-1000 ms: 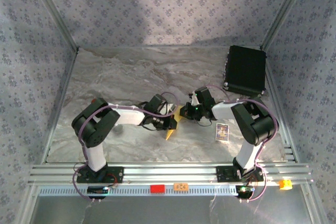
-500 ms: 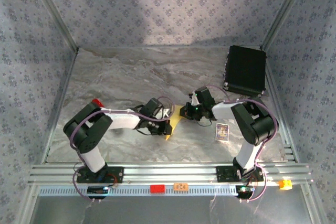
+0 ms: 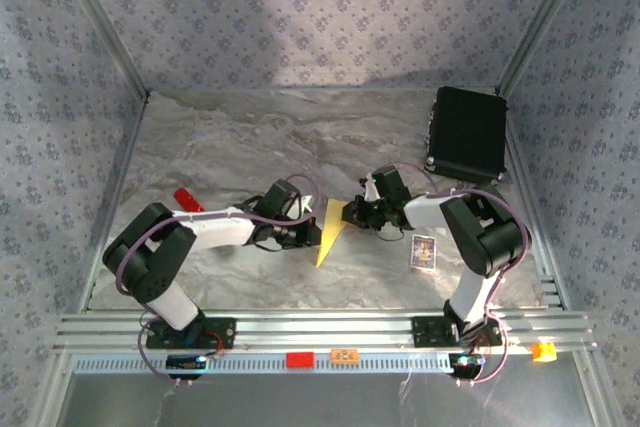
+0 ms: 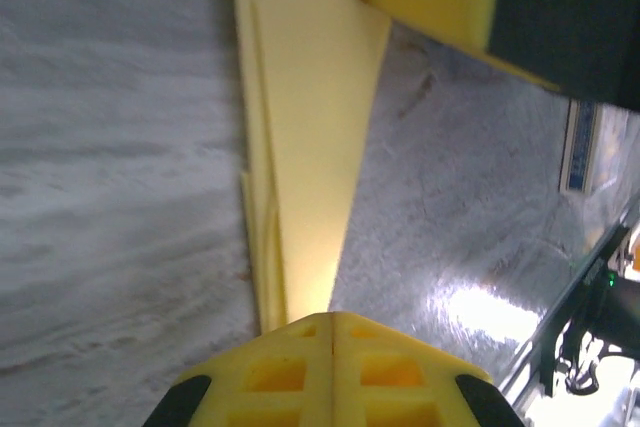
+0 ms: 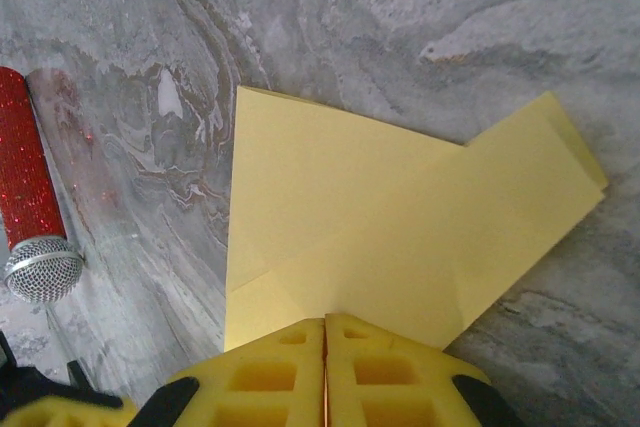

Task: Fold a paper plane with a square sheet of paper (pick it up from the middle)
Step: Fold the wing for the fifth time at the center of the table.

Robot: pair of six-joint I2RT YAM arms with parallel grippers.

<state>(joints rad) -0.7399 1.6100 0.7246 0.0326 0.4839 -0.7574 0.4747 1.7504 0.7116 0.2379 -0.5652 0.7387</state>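
Paper: you have one yellow paper (image 5: 380,217), folded to a pointed shape. It lies flat mid-table between your two grippers, with its point toward the near edge.
Left gripper (image 4: 332,337): pads pressed together, with the tips at the paper's left edge. You cannot tell whether a layer is nipped between them.
Right gripper (image 5: 326,332): pads slightly apart, with the tips on the paper's right side. Again you cannot tell whether it has a grip.
Hidden: both gripper bodies cover the paper's side edges from above. The red tool (image 3: 188,198) at far left is partly behind your left arm.
Count: two grippers, one paper, one card (image 3: 424,251), one black case (image 3: 468,133), one red tool.
Writing: the card's print is too small for you to read.
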